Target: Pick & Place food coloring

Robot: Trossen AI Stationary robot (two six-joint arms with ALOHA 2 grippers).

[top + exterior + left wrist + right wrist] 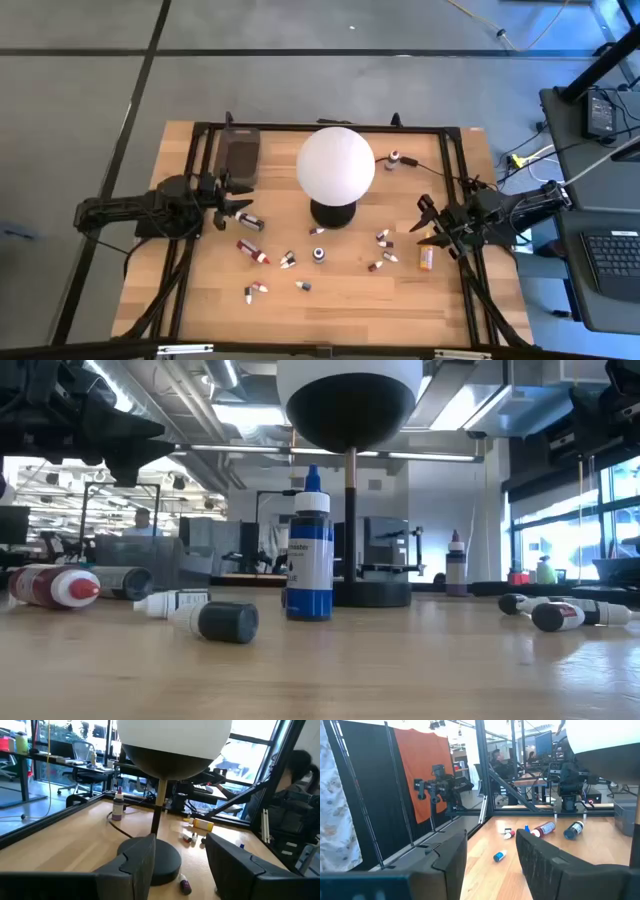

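Left gripper (240,207) near tray (240,155), right gripper (428,222) beside orange bottle (427,259) at table edge; both jaws apart, empty. Bottles (253,250) scattered mid-table.

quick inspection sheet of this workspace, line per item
surface: wooden table inside a dark frame
job's things: small food coloring bottles scattered, most lying down; blue bottle upright; orange bottle by the right tool; one bottle standing apart near the far edge
clutter: white globe lamp mid-table; dark grey tray at the far left
grippers: left tool open, empty, above a dark bottle; right tool open, empty
cables: dark lamp cord on the table; yellow cable on the floor
surroundings: desk with laptop to the right; person seated beyond the table
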